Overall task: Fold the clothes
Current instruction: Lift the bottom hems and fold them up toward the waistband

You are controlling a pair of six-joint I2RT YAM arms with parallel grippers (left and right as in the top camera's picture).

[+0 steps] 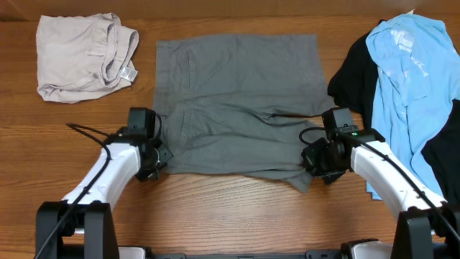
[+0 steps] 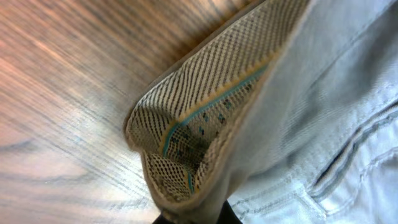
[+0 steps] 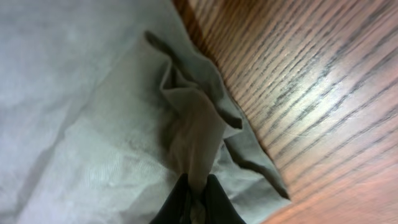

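— Where did the gray shorts [image 1: 237,108] lie?
— Spread on the middle of the tabletop [image 1: 215,216], with the near edge between the two arms.
— And the left fingers [image 2: 233,216]?
— Pinching the mesh-lined edge at the near left corner.
— The right fingers [image 3: 177,202]?
— Pressed together on a bunched fold at the near right corner. A folded beige garment [image 1: 83,57] lay far left. A blue shirt [image 1: 410,65] lay over black cloth [image 1: 352,79] on the right.

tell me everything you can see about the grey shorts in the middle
The grey shorts lie spread and wrinkled on the wooden table, woven cloth by its look. The left gripper pinches the near left corner, baring a checked lining with a teal stripe; the right gripper pinches the bunched near right corner.
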